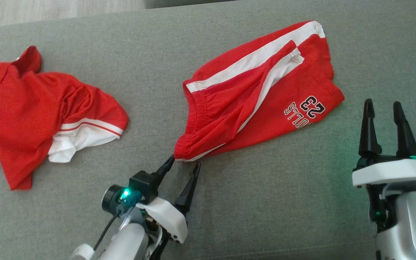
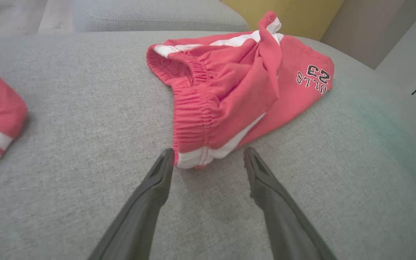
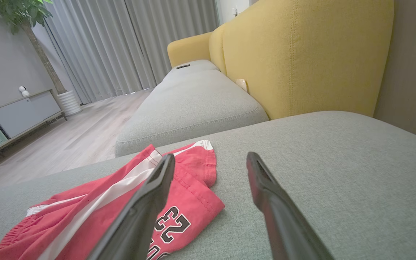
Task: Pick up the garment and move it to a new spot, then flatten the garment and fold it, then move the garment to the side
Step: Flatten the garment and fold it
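In the head view, the red shorts [image 1: 265, 90] were seen crumpled on the grey sofa cushion [image 1: 265, 202], with open cushion near and rightward and a second red garment [image 1: 49, 108] well apart at left. The left tool [image 1: 185, 161] was spread wide at the waistband corner, the right tool [image 1: 382, 102] wide over bare cushion. In the left wrist view, that corner was seen between the open jaws, ungripped. In the right wrist view, the shorts were part-hidden by the tool; "23" was read, the lettering below cut off.
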Controlling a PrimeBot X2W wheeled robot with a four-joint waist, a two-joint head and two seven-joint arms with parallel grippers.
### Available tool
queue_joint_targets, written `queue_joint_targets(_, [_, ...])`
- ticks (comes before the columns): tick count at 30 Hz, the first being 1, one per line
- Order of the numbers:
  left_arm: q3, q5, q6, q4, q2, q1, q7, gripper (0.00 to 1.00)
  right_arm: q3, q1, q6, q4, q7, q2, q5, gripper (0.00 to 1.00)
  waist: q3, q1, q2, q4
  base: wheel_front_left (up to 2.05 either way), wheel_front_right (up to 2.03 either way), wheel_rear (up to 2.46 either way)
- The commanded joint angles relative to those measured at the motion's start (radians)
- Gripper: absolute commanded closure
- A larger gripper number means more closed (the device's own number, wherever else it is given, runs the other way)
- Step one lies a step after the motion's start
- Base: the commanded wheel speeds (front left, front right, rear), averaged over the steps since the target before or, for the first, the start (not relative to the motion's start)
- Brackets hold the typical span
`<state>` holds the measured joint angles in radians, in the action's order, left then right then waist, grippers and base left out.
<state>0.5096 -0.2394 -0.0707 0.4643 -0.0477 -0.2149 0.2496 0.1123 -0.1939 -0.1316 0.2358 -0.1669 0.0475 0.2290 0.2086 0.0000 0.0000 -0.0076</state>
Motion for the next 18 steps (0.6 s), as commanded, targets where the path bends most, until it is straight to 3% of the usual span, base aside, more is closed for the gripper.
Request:
queue_joint_targets(1, [-0.024,0.0,-0.003,-0.023,-0.003,-0.036,0.012,0.0,-0.025,-0.033,0.001,-0.028,-0.001,0.003,0.008,0.0,0.0,0.0,0.0,-0.001,0.0,0.0,0.0])
queue_joint_targets(14, [-0.006,-0.014,-0.003,-0.003,-0.003,-0.073,0.012,0.0,-0.022,-0.036,0.001,-0.032,0.009,0.003,-0.002,0.0,0.005,0.0,0.0,-0.008,0.0,0.0,0.0])
queue_joint_targets(16, [-0.003,-0.017,-0.004,-0.003,-0.003,-0.073,0.012,0.07,-0.021,-0.036,0.001,-0.032,0.01,0.003,-0.004,0.0,0.004,0.0,0.0,-0.007,0.0,0.0,0.0])
queue_joint_targets(18, [-0.001,-0.019,-0.004,-0.003,-0.003,-0.07,0.012,0.04,-0.021,-0.036,0.001,-0.032,0.013,0.003,-0.005,0.0,0.002,0.0,0.0,-0.005,0.0,0.0,0.0])
